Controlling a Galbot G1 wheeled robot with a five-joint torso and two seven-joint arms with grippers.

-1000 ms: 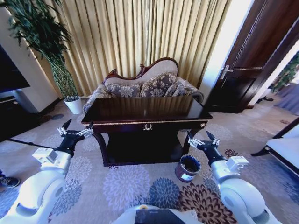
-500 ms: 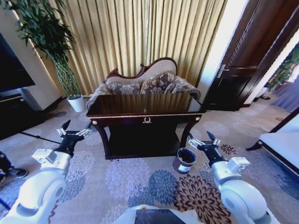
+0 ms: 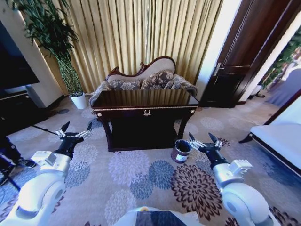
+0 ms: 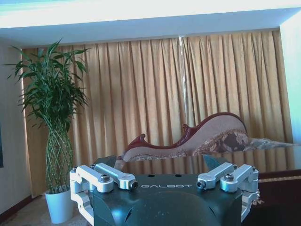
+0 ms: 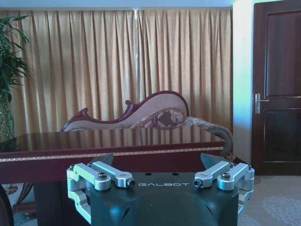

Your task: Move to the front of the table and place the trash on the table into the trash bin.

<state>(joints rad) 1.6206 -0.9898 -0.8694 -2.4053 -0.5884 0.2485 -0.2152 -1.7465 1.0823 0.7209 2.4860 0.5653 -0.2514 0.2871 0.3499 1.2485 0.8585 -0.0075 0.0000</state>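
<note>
The dark glossy table (image 3: pixel 146 99) with gilt trim stands ahead across the flowered carpet; its top (image 5: pixel 117 140) also reflects the curtain in the right wrist view. The trash is out of view. The small round dark trash bin (image 3: pixel 180 151) sits on the carpet by the table's front right leg. My left gripper (image 3: pixel 75 132) is held out low on the left, open and empty, well short of the table (image 4: pixel 277 165). Open and empty too, my right gripper (image 3: pixel 205 142) hovers just right of the bin. Both sets of jaws spread wide in the wrist views (image 4: pixel 160 162) (image 5: pixel 157 160).
A carved sofa (image 3: pixel 146 80) stands behind the table before gold curtains. A tall plant in a white pot (image 3: pixel 78 100) is at the back left, and a dark door (image 3: pixel 235 66) is at the back right. A white bench (image 3: pixel 277 136) lies right. Dark cabinet (image 3: pixel 14 101) and a person's leg (image 3: pixel 9 150) on the left.
The whole head view has shifted: table and bin now look smaller and farther, with more carpet in front. Both arms keep the same pose, grippers open.
</note>
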